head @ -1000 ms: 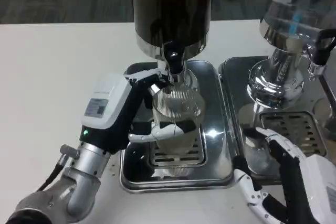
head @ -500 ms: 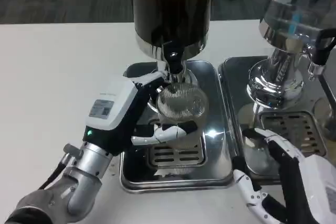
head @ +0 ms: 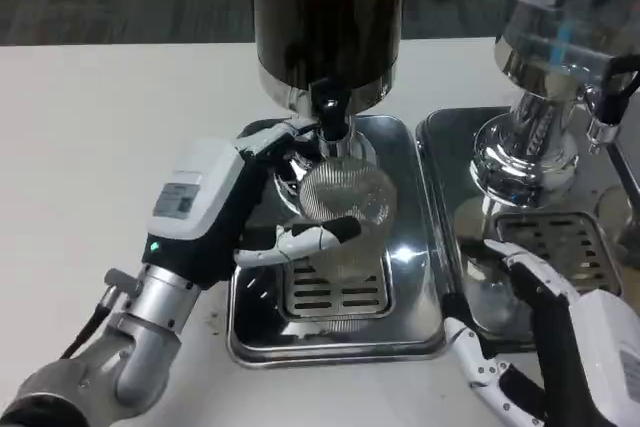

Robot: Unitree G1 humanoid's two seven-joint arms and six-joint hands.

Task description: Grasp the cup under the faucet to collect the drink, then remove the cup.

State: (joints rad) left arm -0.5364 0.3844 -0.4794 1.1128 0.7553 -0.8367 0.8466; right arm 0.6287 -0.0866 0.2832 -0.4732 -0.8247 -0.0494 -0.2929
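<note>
Clear ribbed plastic, the small see-through cup (head: 345, 212) is standing upright as the left robot hand (head: 290, 202) lets go of it under the black faucet (head: 331, 119) of the dark, steel-collared drink dispenser (head: 328, 17), above the slotted grate of the shiny steel drip tray (head: 410, 327). A second earlier it was held in the left hand above that grate; now the fingers are opening around it. The right robot hand (head: 545, 347) is waiting, fingers loosely spread and holding nothing, by the other drip tray on the right.
</note>
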